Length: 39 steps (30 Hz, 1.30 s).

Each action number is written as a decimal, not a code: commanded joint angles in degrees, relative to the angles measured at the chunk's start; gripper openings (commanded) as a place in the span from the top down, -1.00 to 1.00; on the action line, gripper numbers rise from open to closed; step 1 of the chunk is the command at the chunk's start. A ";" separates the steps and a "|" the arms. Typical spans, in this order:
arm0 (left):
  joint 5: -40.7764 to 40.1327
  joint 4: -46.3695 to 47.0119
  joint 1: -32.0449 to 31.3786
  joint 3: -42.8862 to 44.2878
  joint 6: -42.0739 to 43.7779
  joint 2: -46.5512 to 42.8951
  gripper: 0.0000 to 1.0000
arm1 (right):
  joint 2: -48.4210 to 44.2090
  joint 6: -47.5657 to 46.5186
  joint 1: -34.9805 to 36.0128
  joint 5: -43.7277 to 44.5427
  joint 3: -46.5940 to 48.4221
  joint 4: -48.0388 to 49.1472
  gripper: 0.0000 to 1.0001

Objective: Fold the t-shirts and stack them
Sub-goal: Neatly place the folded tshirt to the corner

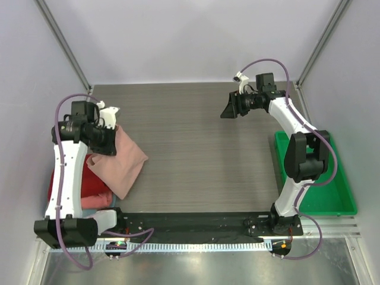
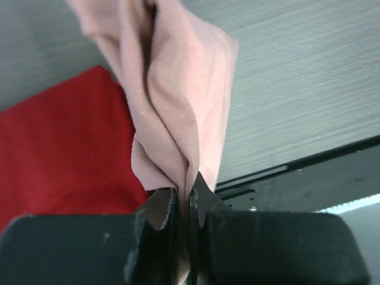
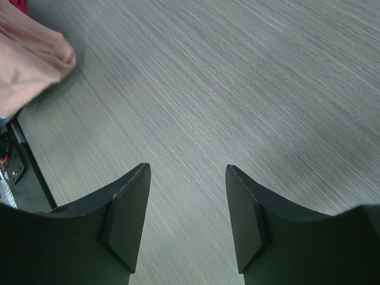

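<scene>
Clamped with the left gripper (image 2: 189, 205) on a bunched edge of the dusty-pink t-shirt (image 1: 127, 163), held up just over the dark red t-shirt (image 1: 94, 181); draped lengthwise off that red t-shirt, away to its right. Well apart from it, with the right gripper (image 3: 187, 219) spread and empty, aimed back toward it

Left pincer (image 2: 184, 195) clamped tight; right pincer (image 3: 187, 173) spread apart.

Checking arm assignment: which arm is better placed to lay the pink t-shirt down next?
Left. The left pincer is shut on the pink t-shirt beside the red t-shirt; the right pincer hangs open and empty across the table.
</scene>
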 commanded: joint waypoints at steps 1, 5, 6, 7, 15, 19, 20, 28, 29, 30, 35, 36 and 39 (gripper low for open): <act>-3.44 -16.75 0.67 4.66 4.21 -4.19 1.00 | 1.35 -1.80 -0.13 -2.54 2.19 0.35 -0.18; -3.63 -20.27 5.48 10.53 4.47 -5.43 1.00 | 3.73 -1.54 -0.13 -4.21 3.68 0.43 -0.15; -3.89 -20.36 6.29 11.77 4.30 -5.60 0.99 | 4.17 -1.45 -0.13 -4.73 3.95 0.35 -0.14; -4.06 -20.27 6.99 13.00 4.38 -5.78 0.99 | 4.87 -1.45 -0.13 -5.00 4.21 0.35 -0.14; -8.63 -20.27 8.67 14.43 6.22 -4.38 0.99 | 6.81 -3.03 -0.13 -5.62 6.06 0.35 -0.12; -12.57 -19.48 8.75 11.53 9.04 -2.53 0.99 | 6.72 -3.21 -0.13 -5.79 5.54 0.26 -0.12; -13.37 -18.96 8.84 10.56 9.57 -2.44 0.99 | 6.55 -3.47 -0.13 -5.97 4.75 0.35 -0.12; -17.86 -15.79 14.19 11.96 16.59 1.51 0.99 | 4.08 -5.40 -0.22 -6.14 -0.70 0.43 -0.08; -18.04 -15.61 14.81 11.96 17.47 2.13 1.00 | 4.00 -5.41 -0.22 -6.14 -0.88 0.43 -0.08; -18.39 -15.00 15.34 11.96 18.61 2.39 1.00 | 4.00 -5.49 -0.13 -6.49 -0.88 0.43 -0.08; -20.32 -12.02 18.68 10.91 24.06 4.85 0.99 | 4.35 -4.88 -0.13 -6.94 -0.44 0.87 -0.05; -20.59 -11.23 18.86 10.82 24.60 5.81 1.00 | 4.43 -4.62 -0.13 -7.02 -0.44 1.14 -0.05; -21.64 -9.03 19.56 10.38 26.27 7.40 0.99 | 4.26 -4.44 -0.13 -7.20 -0.62 1.66 -0.04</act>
